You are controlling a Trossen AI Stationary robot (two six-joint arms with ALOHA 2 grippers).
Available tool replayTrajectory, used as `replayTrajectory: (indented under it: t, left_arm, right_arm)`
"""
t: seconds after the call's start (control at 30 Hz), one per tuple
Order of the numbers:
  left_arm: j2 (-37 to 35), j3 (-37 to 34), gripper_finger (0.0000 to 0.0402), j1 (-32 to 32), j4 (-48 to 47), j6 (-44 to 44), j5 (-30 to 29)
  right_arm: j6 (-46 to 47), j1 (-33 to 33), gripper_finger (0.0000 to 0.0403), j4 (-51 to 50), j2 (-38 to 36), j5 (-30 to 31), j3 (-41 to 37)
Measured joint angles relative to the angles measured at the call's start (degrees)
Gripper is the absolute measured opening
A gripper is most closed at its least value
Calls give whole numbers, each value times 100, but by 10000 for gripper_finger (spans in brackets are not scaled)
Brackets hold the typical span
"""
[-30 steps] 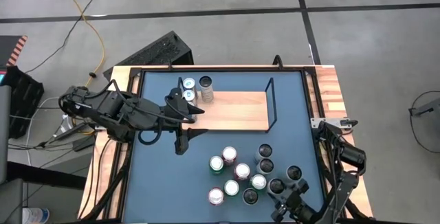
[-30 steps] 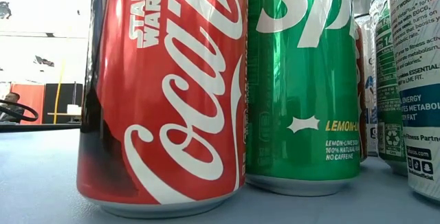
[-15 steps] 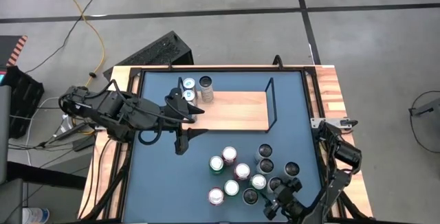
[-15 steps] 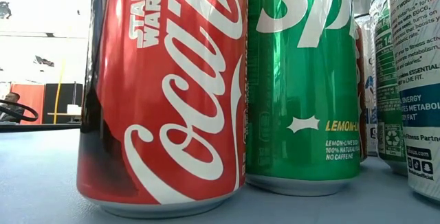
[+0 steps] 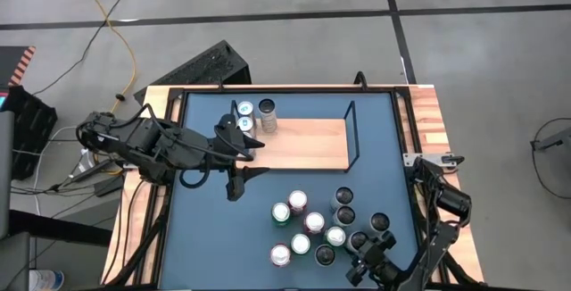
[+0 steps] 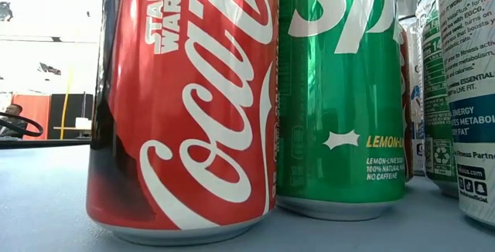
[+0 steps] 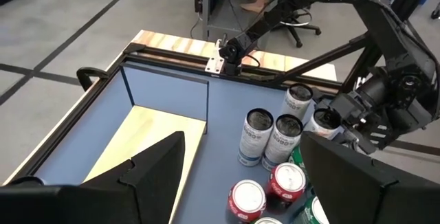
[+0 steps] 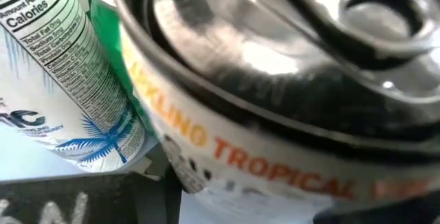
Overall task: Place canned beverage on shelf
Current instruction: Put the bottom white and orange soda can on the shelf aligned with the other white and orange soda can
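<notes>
Low view fills with a red Coca-Cola can [image 6: 186, 105] marked "STAR WARS" and a green Sprite can [image 6: 340, 90] reading "LEMON-LIME". Up high, the shelf [image 5: 299, 144] sits upper centre on the counter [image 5: 214, 237], holding 3 cans [image 5: 252, 114]. Left gripper [image 5: 245, 160] gapes open at its left end; right gripper [image 5: 368, 260], whose opening I cannot tell, crowds a can [image 8: 275, 80] lettered "TROPICAL".

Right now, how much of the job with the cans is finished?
Three cans already stand at the shelf's left end. The right gripper is down at a can in the cluster; its grip is unclear. About ten cans remain. The left gripper waits, open.
</notes>
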Motion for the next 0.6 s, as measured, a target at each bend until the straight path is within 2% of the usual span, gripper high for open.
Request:
replayTrajectory:
  t: [0.2, 0.43, 0.5, 0.6]
  left_arm:
    - [0, 0, 273, 0, 2, 0, -79]
    - [0, 0, 273, 0, 9, 0, -63]
    - [0, 0, 273, 0, 16, 2, 49]
    - [0, 0, 273, 0, 24, 105, 277]
  right_arm:
    - [231, 230, 209, -155, -57, -71, 149]
    - [141, 390, 209, -741, -68, 261, 954]
    - [-1, 393, 209, -911, -68, 450, 1307]
    - [-721, 346, 209, -894, -120, 686, 1805]
